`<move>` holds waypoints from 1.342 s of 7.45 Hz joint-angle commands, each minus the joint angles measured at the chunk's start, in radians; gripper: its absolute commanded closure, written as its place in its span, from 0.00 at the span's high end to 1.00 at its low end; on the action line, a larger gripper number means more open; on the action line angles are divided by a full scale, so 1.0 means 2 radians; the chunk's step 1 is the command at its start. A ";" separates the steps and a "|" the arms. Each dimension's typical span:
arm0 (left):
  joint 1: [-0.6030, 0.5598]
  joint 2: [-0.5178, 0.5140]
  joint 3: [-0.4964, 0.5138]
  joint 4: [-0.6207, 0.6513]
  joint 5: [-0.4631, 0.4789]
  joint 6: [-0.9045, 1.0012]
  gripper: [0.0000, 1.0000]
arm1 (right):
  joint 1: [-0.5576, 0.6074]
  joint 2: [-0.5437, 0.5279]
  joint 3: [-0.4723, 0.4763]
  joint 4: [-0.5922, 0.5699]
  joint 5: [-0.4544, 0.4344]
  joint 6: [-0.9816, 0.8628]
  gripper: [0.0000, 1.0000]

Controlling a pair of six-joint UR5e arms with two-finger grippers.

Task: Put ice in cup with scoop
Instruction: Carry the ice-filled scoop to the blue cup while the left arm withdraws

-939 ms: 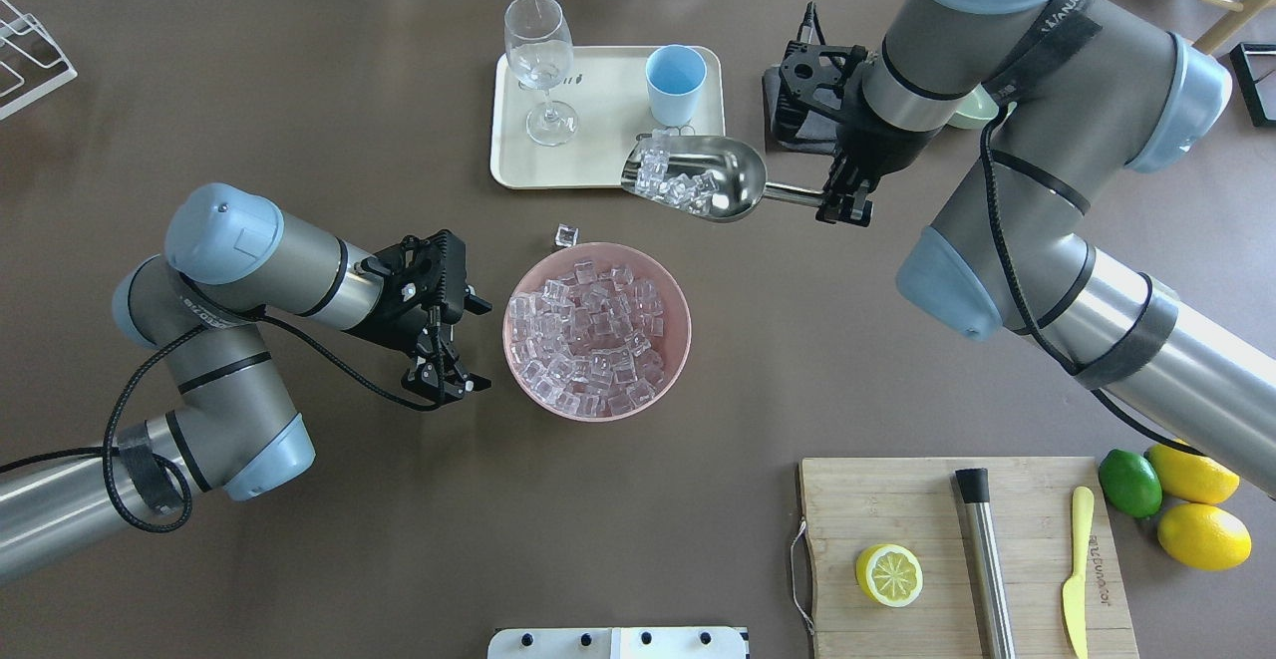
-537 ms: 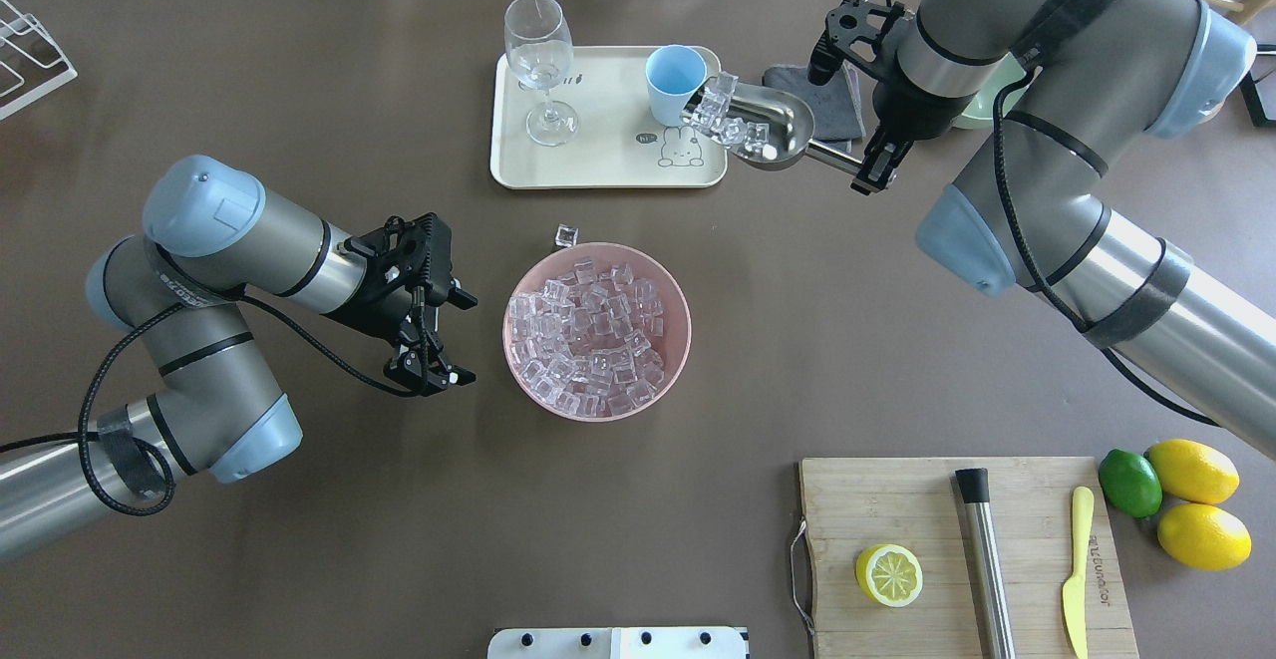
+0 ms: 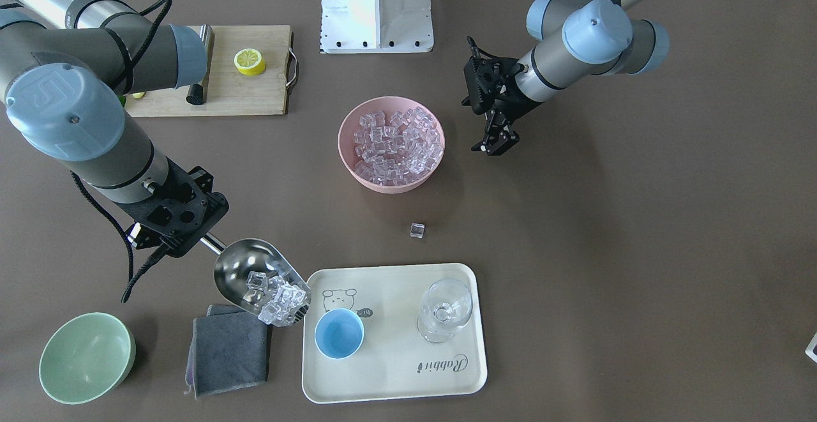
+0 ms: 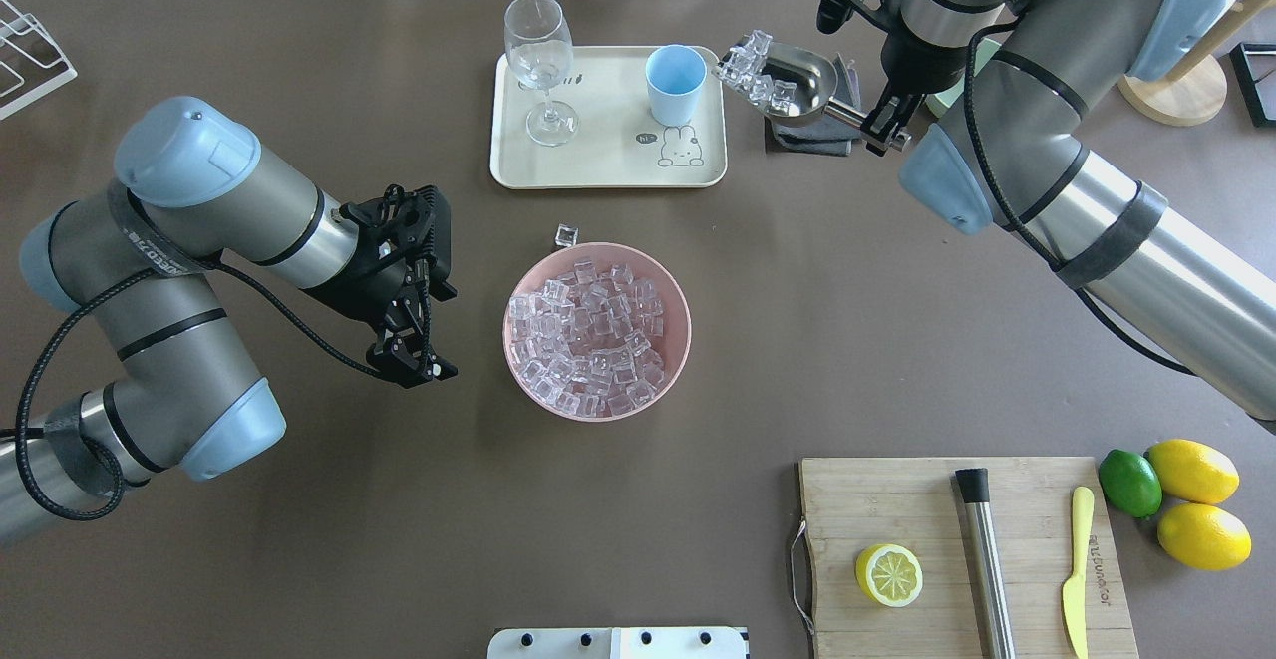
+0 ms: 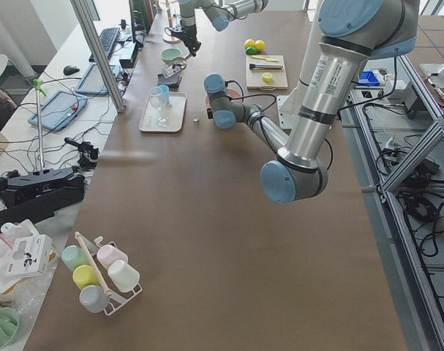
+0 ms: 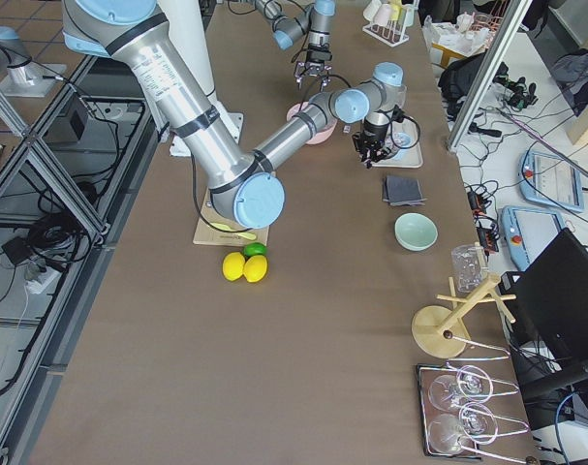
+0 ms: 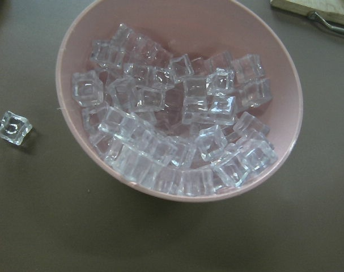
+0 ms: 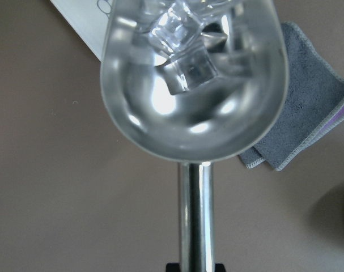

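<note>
My right gripper (image 4: 882,126) is shut on the handle of the silver scoop (image 4: 797,81), held in the air over the tray's right edge. Several ice cubes (image 4: 753,71) lie at the scoop's mouth, which points at the light-blue cup (image 4: 675,84) and stops just short of its rim. The front view shows the scoop (image 3: 252,272), its ice (image 3: 277,294) and the cup (image 3: 339,333), whose inside looks empty. The right wrist view shows the trough (image 8: 194,85) with cubes (image 8: 183,62). My left gripper (image 4: 439,332) is open and empty, left of the pink bowl (image 4: 686,335) full of ice (image 4: 588,335).
The cup and a stemmed glass (image 4: 540,61) stand on a cream tray (image 4: 598,161). One loose cube (image 4: 566,235) lies behind the bowl. A grey cloth (image 4: 807,136) lies under the scoop, a green bowl (image 3: 86,358) beyond it. A cutting board (image 4: 897,509) lies front right.
My right gripper has carried the loaded scoop from the tray's front right corner back and right, to the cup's right side. My left arm has drawn a little left of the bowl.
</note>
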 commanded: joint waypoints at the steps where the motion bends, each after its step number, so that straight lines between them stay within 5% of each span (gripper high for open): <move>1: -0.031 0.001 -0.011 0.070 -0.001 -0.001 0.99 | 0.001 0.062 -0.056 -0.048 -0.021 -0.033 0.00; 6: -0.073 0.026 -0.002 0.079 -0.007 -0.108 0.99 | -0.002 0.121 -0.110 -0.107 -0.051 -0.075 0.00; 8: -0.145 0.075 -0.006 0.078 -0.028 -0.233 0.99 | -0.005 0.131 -0.111 -0.132 -0.063 -0.089 0.00; 10: -0.229 0.134 -0.002 0.090 -0.040 -0.239 0.99 | -0.021 0.148 -0.115 -0.160 -0.102 -0.102 0.00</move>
